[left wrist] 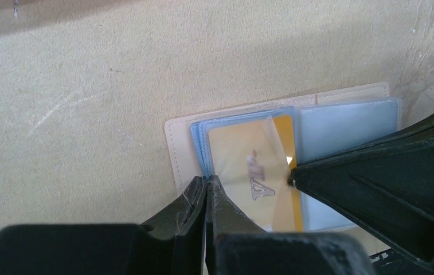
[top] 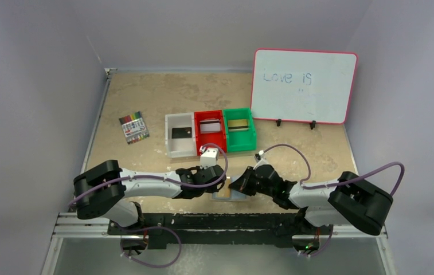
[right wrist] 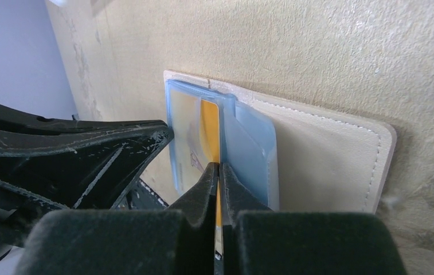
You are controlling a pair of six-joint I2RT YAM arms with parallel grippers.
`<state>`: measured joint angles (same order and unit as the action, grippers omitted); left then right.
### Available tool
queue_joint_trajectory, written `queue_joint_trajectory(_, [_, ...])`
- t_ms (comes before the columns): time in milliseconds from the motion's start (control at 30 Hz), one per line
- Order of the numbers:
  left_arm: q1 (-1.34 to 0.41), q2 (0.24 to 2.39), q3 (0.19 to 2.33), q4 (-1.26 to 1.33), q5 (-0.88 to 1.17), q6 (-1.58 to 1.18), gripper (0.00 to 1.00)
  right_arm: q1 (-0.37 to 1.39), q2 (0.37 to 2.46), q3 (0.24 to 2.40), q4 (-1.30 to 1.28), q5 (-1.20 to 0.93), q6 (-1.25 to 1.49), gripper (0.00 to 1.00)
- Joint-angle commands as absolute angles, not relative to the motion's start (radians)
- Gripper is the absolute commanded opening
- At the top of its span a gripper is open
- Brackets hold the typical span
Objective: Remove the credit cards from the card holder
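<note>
The card holder (top: 224, 195) lies open near the table's front edge, between both grippers. It is beige (right wrist: 329, 160) outside, with pale blue sleeves (left wrist: 346, 123) inside. A yellow credit card (left wrist: 249, 166) sits partly in one sleeve. My left gripper (left wrist: 209, 179) is shut on the left edge of the blue sleeves. My right gripper (right wrist: 218, 166) is shut on the card's yellow edge (right wrist: 210, 132). In the top view, the left gripper (top: 224, 179) and right gripper (top: 238, 186) meet over the holder. Other credit cards lie in bins: black (top: 181, 133), silver (top: 209, 126), gold (top: 237, 124).
White (top: 171, 146), red (top: 210, 141) and green (top: 241, 143) bins stand in a row behind the grippers. A pack of coloured markers (top: 133, 127) lies to their left. A whiteboard (top: 303, 86) with writing stands at the back right.
</note>
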<state>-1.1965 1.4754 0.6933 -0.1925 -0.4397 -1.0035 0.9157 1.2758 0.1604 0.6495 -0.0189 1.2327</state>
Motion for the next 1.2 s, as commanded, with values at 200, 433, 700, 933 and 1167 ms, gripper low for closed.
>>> queue_joint_trajectory(200, [-1.216,1.473,0.716,-0.217,-0.472,-1.012,0.00,0.913,1.132,0.109,0.636,0.024,1.276,0.00])
queue_joint_trajectory(433, [-1.216,1.476,0.718,-0.212,-0.472,-1.013,0.00,0.910,1.019,0.087,0.499,0.066,1.277,0.00])
queue_joint_trajectory(700, [-1.218,1.444,0.720,-0.199,-0.473,-1.011,0.06,0.909,0.958,0.078,0.435,0.088,1.272,0.00])
queue_joint_trajectory(933, [-1.222,1.386,0.724,-0.132,-0.458,-0.975,0.39,0.908,1.045,0.101,0.484,0.074,1.252,0.00])
queue_joint_trajectory(1167, [-1.229,1.477,0.785,-0.232,-0.468,-0.945,0.44,0.908,1.095,0.119,0.502,0.066,1.240,0.00])
